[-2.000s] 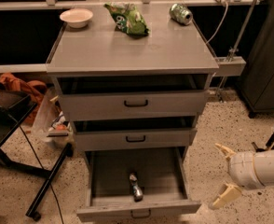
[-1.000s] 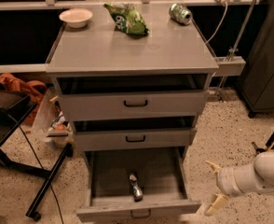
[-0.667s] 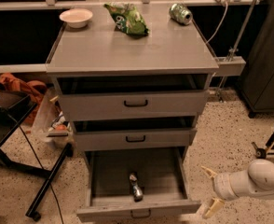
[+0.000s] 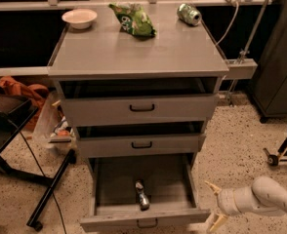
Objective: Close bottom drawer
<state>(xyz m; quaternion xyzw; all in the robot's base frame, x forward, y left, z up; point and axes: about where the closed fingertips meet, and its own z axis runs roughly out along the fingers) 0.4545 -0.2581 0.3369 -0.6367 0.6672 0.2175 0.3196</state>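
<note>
The grey cabinet (image 4: 138, 52) has three drawers. The bottom drawer (image 4: 143, 219) is pulled far out, its front near the lower edge of the view, with a small dark handle (image 4: 147, 223). A small bottle (image 4: 142, 195) lies inside it. The middle drawer (image 4: 140, 145) and top drawer (image 4: 141, 108) stand slightly out. My gripper (image 4: 215, 204) is low at the right, just beside the right end of the bottom drawer's front, its fingers (image 4: 213, 187) spread open and empty. The white arm (image 4: 265, 199) comes in from the right.
On the cabinet top lie a white bowl (image 4: 79, 17), a green chip bag (image 4: 133, 18) and a green can (image 4: 189, 13). A black stand (image 4: 46, 194) and orange cloth (image 4: 21, 89) are at the left. A dark cabinet (image 4: 280, 57) and a wheeled base (image 4: 280, 155) are at the right.
My arm has moved down and to the left, bringing the gripper from beside the cabinet to the right end of the bottom drawer's front. The drawers have not moved.
</note>
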